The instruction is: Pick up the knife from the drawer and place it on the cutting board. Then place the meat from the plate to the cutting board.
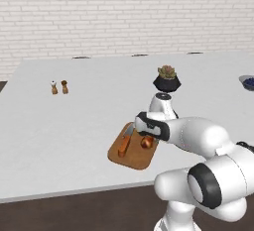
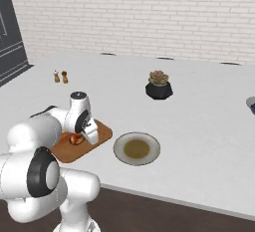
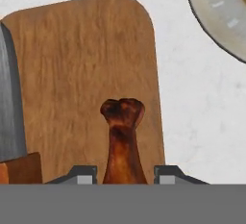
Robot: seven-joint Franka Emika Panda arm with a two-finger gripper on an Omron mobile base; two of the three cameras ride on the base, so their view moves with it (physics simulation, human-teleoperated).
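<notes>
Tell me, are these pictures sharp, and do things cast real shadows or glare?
Left base view: even, flat light, only a faint shadow beside the cutting board; slightly soft and pixelated. Right base view: no glare on the plate; the succulent pot looks coarse. Hand view: close up, the meat between the end effector fingertips looks blurry-edged, wood grain smeared.

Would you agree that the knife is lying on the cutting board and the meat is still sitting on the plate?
Not quite: the meat is at the cutting board between the claw fingers, beside the knife. The right base view shows the plate without it.
</notes>
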